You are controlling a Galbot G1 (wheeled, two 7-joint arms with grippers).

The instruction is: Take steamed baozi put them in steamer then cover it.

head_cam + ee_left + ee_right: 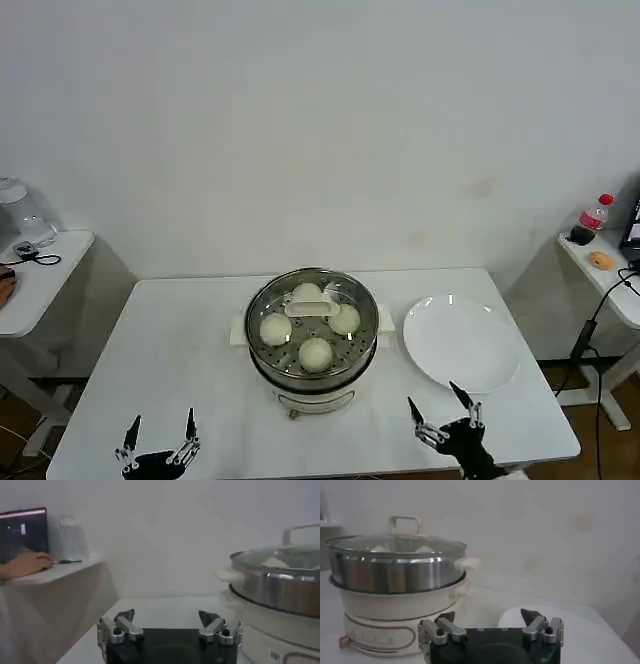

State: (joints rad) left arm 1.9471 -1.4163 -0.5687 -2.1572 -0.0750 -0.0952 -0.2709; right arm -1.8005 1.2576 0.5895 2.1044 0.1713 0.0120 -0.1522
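Both grippers hover well above the desk's [180, 330] near edge, holding nothing: the left gripper [160, 437] with fingers spread, the right gripper [440, 410] likewise released, just before the white plate [460, 340]. Between them, mid-desk, stands the steamer [313, 345], its cover [345, 295] seated on top, four steamed baozi [315, 352] visible through the glass.
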